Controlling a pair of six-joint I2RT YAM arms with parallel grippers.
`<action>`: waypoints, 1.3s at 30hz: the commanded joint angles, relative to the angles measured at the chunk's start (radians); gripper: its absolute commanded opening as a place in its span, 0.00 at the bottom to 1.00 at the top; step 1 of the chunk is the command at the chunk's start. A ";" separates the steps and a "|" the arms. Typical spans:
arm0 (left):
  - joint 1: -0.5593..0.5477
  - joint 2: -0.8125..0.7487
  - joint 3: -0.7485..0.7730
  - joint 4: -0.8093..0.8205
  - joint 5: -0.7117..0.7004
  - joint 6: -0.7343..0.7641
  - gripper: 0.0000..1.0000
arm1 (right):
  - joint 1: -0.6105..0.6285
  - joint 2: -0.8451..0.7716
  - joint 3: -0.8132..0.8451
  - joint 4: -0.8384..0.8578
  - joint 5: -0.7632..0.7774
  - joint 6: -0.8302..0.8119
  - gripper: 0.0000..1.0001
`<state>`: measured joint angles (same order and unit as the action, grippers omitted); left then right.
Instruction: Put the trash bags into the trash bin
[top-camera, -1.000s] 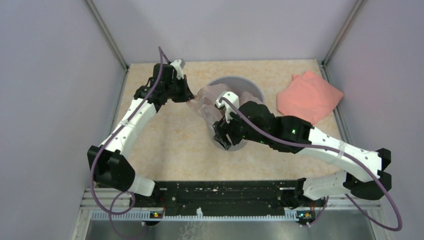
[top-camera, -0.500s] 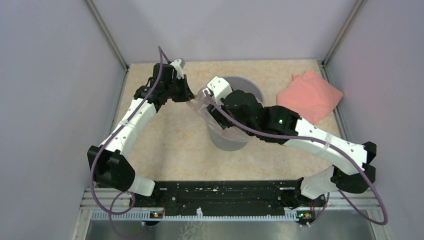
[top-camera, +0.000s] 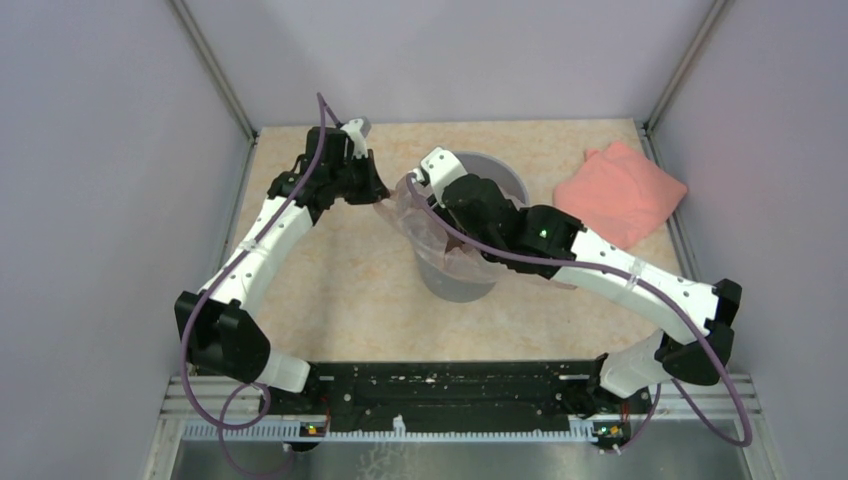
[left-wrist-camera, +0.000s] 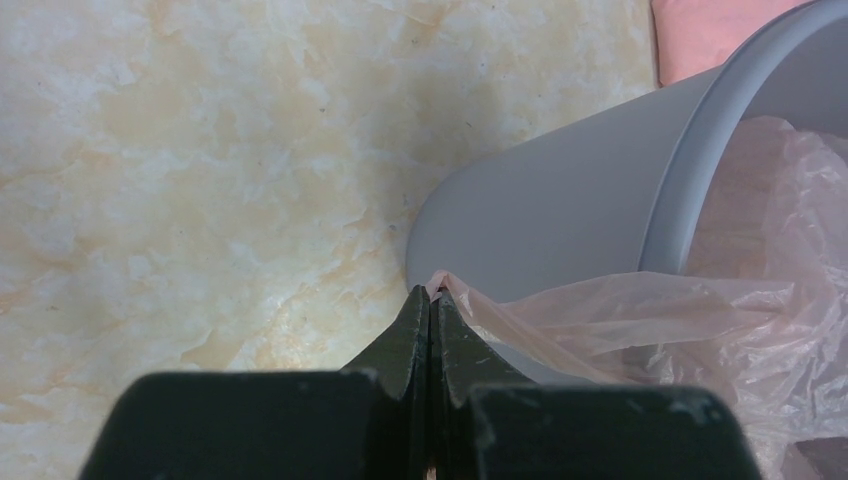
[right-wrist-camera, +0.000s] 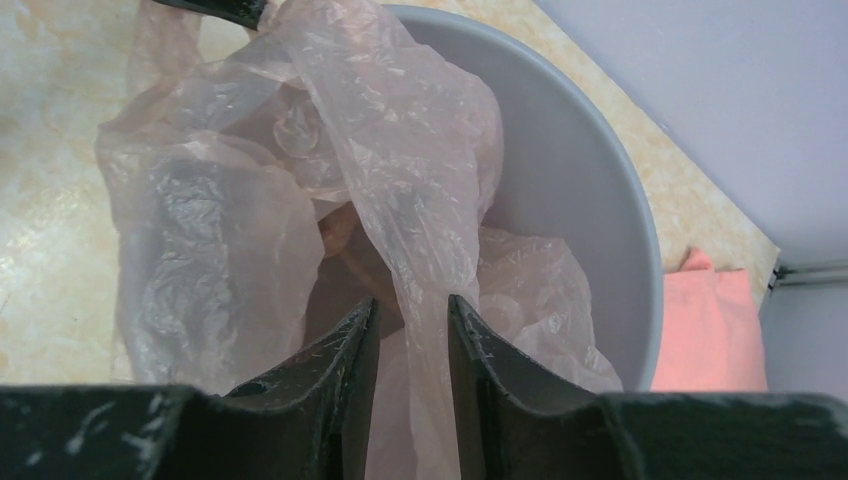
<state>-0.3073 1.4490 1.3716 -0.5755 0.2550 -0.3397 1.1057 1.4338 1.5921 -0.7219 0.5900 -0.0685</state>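
Observation:
The grey trash bin stands mid-table. The pale pink translucent trash bag hangs over its left rim and partly inside. My left gripper is shut on a corner of the bag, just left of the bin wall, as its wrist view shows. My right gripper is above the bin mouth, jaws a little apart. A strand of the bag runs down between and under them. In the top view its fingers are hidden under the wrist.
An opaque salmon-pink folded bundle lies at the back right, beyond the bin. It also shows in the right wrist view. Grey walls enclose the table on three sides. The right arm reaches across the bin from the right.
My right gripper has moved from the bin's near side to above its mouth, towards the back left. The left gripper has stayed put, holding the bag corner.

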 joint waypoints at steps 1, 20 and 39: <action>0.004 -0.007 0.002 0.042 0.024 0.011 0.00 | -0.018 -0.027 0.002 0.042 0.065 -0.005 0.36; 0.004 -0.002 0.004 0.039 0.029 0.015 0.00 | -0.019 -0.115 -0.021 -0.009 -0.020 0.018 0.67; 0.002 -0.066 -0.124 0.143 0.049 -0.066 0.00 | -0.235 -0.010 0.042 0.091 -0.113 0.025 0.00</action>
<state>-0.3073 1.4357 1.2869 -0.5194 0.2817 -0.3721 0.9108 1.3899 1.5608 -0.7143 0.4732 -0.0349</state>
